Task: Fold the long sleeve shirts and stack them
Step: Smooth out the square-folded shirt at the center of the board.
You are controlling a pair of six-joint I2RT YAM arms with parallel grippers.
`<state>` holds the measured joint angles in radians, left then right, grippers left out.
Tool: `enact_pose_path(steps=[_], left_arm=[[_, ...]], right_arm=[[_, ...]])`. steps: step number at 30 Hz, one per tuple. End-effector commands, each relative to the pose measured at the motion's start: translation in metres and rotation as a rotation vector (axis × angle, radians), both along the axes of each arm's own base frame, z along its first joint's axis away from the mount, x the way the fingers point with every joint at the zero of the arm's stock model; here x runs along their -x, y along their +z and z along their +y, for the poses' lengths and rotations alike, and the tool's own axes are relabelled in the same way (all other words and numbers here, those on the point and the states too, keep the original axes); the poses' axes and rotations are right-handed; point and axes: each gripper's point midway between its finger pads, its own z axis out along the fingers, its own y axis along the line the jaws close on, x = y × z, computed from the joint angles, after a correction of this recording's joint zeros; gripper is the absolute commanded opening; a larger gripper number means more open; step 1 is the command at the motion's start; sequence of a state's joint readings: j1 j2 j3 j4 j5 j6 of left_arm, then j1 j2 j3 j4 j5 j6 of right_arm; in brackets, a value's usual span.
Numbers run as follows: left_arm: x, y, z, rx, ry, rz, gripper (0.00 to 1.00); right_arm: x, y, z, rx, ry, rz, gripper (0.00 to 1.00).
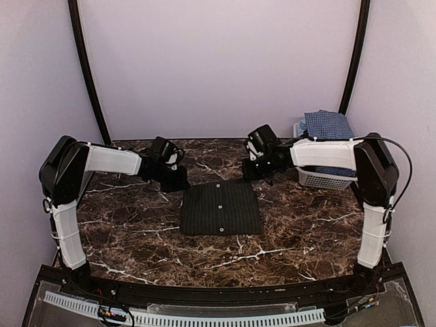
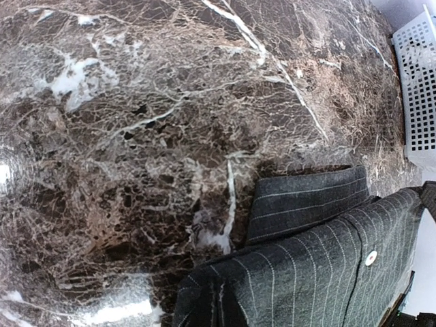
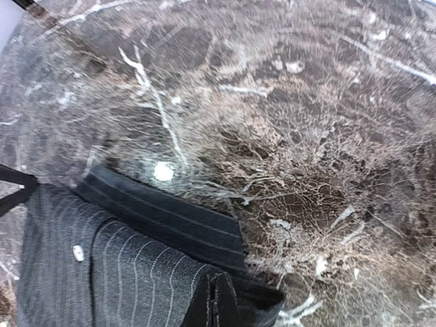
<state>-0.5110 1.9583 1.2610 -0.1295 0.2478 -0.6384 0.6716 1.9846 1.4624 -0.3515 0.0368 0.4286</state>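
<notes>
Your black pinstriped shirt (image 1: 221, 208) lies folded square in the middle of the table (image 1: 136, 225), buttons up. Your left claw (image 1: 180, 182) is pressed shut on its far left corner and your right claw (image 1: 254, 174) on its far right corner, with cloth bunching at each. The blue checked shirt (image 1: 328, 124) sits in the white basket (image 1: 323, 178), far right.

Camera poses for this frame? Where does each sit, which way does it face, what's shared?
Top external: above and behind the bases, looking down at the table; left arm and right arm both show.
Left wrist: on the left arm, facing down at a far corner of the black shirt; basket at frame edge; own fingers visible.
Right wrist: on the right arm, facing down at the other far corner; own fingers visible.
Shared: all three see the black shirt.
</notes>
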Motion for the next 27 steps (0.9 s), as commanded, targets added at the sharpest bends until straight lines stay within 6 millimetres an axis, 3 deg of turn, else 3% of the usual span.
enact_pose_path(steps=[1, 11, 13, 17, 27], left_arm=[[-0.001, 0.053, -0.011, 0.042, -0.029, -0.099, 0.00], [0.003, 0.086, -0.024, 0.078, -0.064, -0.166, 0.00], [0.002, 0.089, -0.028, 0.084, -0.073, -0.181, 0.00], [0.000, 0.085, -0.036, 0.094, -0.093, -0.180, 0.00], [-0.011, 0.068, -0.064, 0.109, -0.142, -0.168, 0.00]], right_arm=[[0.009, 0.038, 0.001, -0.044, -0.008, -0.068, 0.00], [0.030, 0.059, -0.016, -0.054, -0.048, -0.096, 0.00], [0.033, 0.056, -0.022, -0.041, -0.061, -0.093, 0.00], [0.037, 0.037, -0.038, 0.015, -0.102, -0.075, 0.00], [0.051, -0.033, -0.072, 0.081, -0.184, 0.050, 0.00]])
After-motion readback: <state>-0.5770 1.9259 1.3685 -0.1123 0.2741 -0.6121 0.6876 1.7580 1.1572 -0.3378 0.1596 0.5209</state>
